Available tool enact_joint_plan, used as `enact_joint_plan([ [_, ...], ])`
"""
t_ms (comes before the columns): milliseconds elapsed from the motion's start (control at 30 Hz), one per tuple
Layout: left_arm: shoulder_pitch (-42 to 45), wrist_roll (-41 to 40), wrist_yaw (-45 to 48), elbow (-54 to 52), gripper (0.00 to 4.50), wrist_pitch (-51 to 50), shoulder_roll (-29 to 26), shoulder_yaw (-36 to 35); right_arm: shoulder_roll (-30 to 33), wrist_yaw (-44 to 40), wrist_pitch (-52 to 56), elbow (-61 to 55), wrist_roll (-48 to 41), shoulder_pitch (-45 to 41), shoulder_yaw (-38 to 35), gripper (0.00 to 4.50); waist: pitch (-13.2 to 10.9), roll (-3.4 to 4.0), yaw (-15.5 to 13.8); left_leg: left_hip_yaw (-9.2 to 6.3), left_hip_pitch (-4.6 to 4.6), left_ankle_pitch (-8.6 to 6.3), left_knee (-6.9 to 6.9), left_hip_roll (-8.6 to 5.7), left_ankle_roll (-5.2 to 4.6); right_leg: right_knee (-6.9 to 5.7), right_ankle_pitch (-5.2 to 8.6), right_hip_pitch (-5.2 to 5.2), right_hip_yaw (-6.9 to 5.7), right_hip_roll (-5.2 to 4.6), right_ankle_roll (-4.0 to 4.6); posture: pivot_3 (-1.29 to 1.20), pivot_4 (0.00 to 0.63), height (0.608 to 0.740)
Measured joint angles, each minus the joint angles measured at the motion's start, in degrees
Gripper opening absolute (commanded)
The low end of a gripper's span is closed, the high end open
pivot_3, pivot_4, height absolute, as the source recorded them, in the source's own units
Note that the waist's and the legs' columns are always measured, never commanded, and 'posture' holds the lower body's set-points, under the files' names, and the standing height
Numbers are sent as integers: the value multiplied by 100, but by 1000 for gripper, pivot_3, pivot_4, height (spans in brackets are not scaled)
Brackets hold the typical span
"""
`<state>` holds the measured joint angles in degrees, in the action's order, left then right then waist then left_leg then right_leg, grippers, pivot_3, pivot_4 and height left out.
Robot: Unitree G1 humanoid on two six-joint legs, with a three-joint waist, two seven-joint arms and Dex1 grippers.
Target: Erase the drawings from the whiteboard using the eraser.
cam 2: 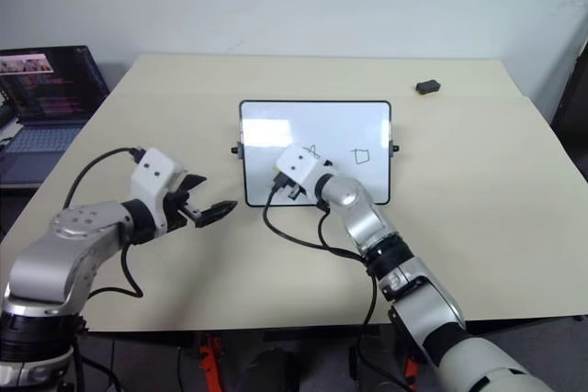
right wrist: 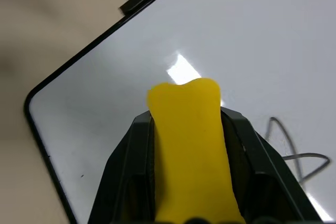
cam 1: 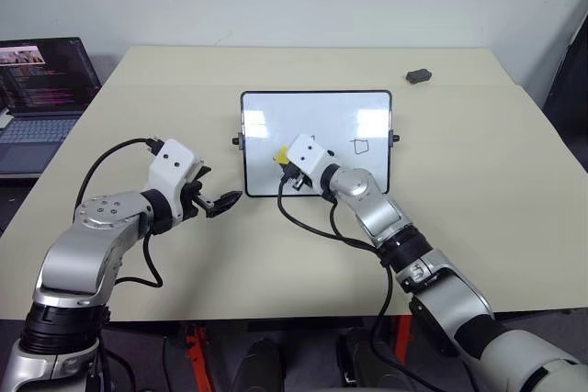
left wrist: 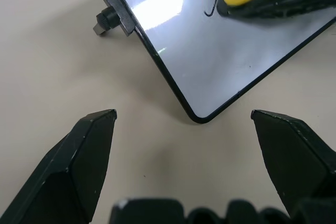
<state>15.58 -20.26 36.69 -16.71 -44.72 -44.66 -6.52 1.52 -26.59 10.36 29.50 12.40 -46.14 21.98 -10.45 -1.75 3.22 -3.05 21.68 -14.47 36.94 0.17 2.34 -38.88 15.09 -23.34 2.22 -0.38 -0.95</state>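
Erasing is under way but far from finished: the right hand [right wrist: 189,182] pinches the yellow eraser [right wrist: 186,145] between its black fingers and holds it over the left half of the whiteboard [cam 1: 344,112], which stands near the middle of the tabletop [cam 1: 478,190]. Of the drawings, a small square [cam 1: 360,145] is untouched on the board's right half, and black strokes of a star [right wrist: 299,153] show just beside the eraser in the right wrist view, so at least two sketches appear left to wipe. The board's left part, towards its lower left corner, reads as clean white; whether a triangle sits hidden beneath the hand cannot be told.

The left hand [cam 1: 220,203] hovers with its fingers spread and nothing between them, just off the board's lower left corner, close enough to steady the frame if it slides. A black knob [left wrist: 105,22] juts from the board's short left side. A small dark grey rectangular block [cam 1: 419,75] rests near the far right corner of the tabletop, well apart from the work, and an open laptop [cam 1: 41,89] sits beyond the left edge. Nothing lies on the board between the eraser and the remaining marks.
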Motion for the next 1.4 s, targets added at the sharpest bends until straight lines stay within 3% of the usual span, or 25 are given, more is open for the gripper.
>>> enact_joint_plan([
  [167,-13,-5,-16,-55,4500,-10,0,-1,-1,-277,144,-114,56,155,245,1326,0,0,-4,-1,1,0,2,0,0,-1,1,0,-2,0,-2,0,150,740],
  [567,-15,-9,-117,-67,4500,-33,3,-7,-77,1009,-463,456,99,-455,-371,1326,-2,0,1,0,17,-2,-7,-1,2,3,-2,-17,0,0,4,0,150,740],
  [1033,-65,-10,-127,-80,4500,-105,29,-44,-145,-87,-163,153,239,25,342,1325,-2,0,3,0,14,-1,-1,3,2,0,-2,-15,-1,2,3,0,150,740],
  [1400,-74,-7,-119,-79,4500,-105,45,-44,-148,1302,-710,533,238,-646,-405,1321,-4,0,4,0,19,-3,-9,3,5,3,-3,-20,-1,2,4,0,150,740],
])
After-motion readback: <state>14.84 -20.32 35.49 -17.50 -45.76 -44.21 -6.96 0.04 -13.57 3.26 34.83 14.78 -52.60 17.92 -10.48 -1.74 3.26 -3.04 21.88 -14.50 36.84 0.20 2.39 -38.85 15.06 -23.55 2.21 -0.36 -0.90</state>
